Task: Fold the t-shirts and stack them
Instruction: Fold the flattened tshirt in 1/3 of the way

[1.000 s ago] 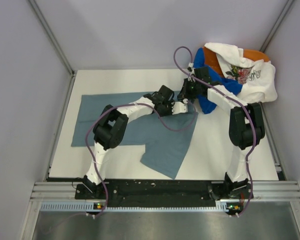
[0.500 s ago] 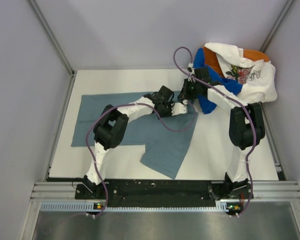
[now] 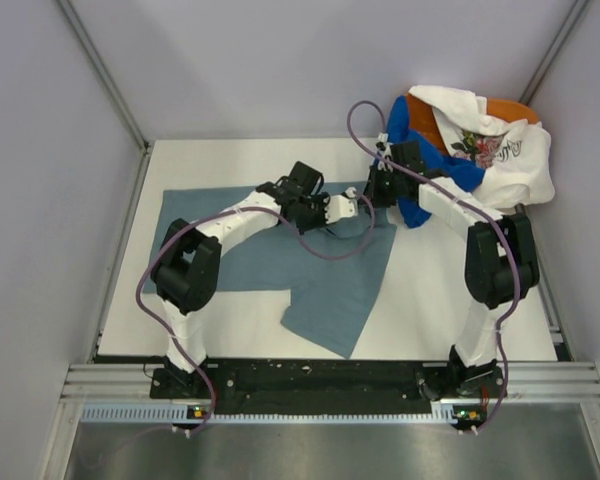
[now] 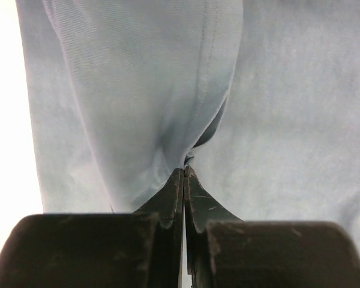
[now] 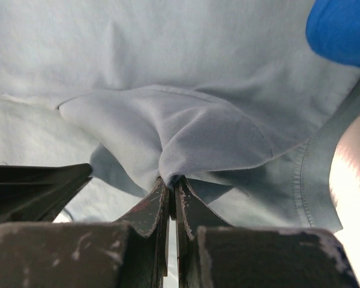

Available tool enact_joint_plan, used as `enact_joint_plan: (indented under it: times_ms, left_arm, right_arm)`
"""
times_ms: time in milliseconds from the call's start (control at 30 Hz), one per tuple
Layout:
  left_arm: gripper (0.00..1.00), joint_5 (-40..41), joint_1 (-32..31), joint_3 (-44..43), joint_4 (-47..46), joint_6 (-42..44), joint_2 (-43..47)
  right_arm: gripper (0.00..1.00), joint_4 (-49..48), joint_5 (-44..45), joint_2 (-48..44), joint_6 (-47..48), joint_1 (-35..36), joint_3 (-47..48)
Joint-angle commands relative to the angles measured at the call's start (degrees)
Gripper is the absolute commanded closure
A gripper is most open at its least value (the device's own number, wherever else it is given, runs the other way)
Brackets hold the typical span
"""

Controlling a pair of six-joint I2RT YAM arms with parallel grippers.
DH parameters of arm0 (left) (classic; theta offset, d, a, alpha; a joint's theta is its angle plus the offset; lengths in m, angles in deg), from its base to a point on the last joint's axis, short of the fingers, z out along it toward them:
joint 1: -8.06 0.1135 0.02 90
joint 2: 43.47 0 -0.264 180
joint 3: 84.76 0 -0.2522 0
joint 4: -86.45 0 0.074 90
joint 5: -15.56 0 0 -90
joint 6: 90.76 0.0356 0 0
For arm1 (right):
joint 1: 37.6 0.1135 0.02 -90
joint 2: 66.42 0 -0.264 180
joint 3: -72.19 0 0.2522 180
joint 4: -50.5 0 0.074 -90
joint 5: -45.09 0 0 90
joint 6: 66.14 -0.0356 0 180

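Note:
The slate-blue t-shirt point(image 3: 270, 255) lies spread on the table, one flap hanging toward the near edge. My left gripper point(image 3: 352, 205) is shut on a fold of the slate-blue t-shirt point(image 4: 150, 90) near its far right edge. My right gripper point(image 3: 377, 193) is shut on a pinch of the same cloth point(image 5: 192, 132) right beside it. A heap at the back right holds the royal blue t-shirt point(image 3: 420, 160), the white floral t-shirt point(image 3: 500, 150) and the orange t-shirt point(image 3: 425, 118). The royal blue one also shows in the right wrist view point(image 5: 342, 30).
The white table top point(image 3: 430, 290) shows to the right of the spread shirt. Grey walls close in on the left, back and right. A black rail point(image 3: 310, 375) with both arm bases runs along the near edge.
The left arm has swung left and back, its gripper lifting the shirt's right edge. The right gripper has shifted slightly toward the near edge beside it. The shirt's far right corner is drawn up.

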Motion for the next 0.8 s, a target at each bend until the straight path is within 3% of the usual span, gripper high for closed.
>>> enact_joint_plan:
  times_ms: [0,333,367,467,533,633,767]
  left_arm:
    - [1.0,-5.65,0.24,3.1,2.79,2.18,3.19]
    - [1.0,-13.12,3.31,3.81,10.79,7.89,3.81]
    - [1.0,-13.39,3.32,3.9,10.88,8.07,3.64]
    - [1.0,-13.04,3.58,3.29,11.5,8.51,2.76]
    - [1.0,-13.04,3.75,2.41,12.29,8.68,2.32]
    - [1.0,-13.39,4.63,2.58,12.38,8.68,2.58]
    - [1.0,-14.09,6.04,2.49,11.94,8.33,3.02]
  right_arm:
    - [1.0,0.43,0.51,-3.16,1.13,1.38,-2.15]
    - [1.0,2.36,2.26,-5.01,1.13,2.26,-7.34]
    - [0.98,2.36,2.26,-5.01,1.21,2.43,-7.25]
    - [0.73,2.8,3.05,-4.4,1.65,2.61,-7.16]
    - [0.63,3.59,4.8,-4.48,2.44,2.61,-7.34]
    - [0.59,5.0,8.41,-6.14,4.11,2.61,-8.13]
    - [0.61,5.44,7.37,-9.75,7.45,2.61,-10.14]
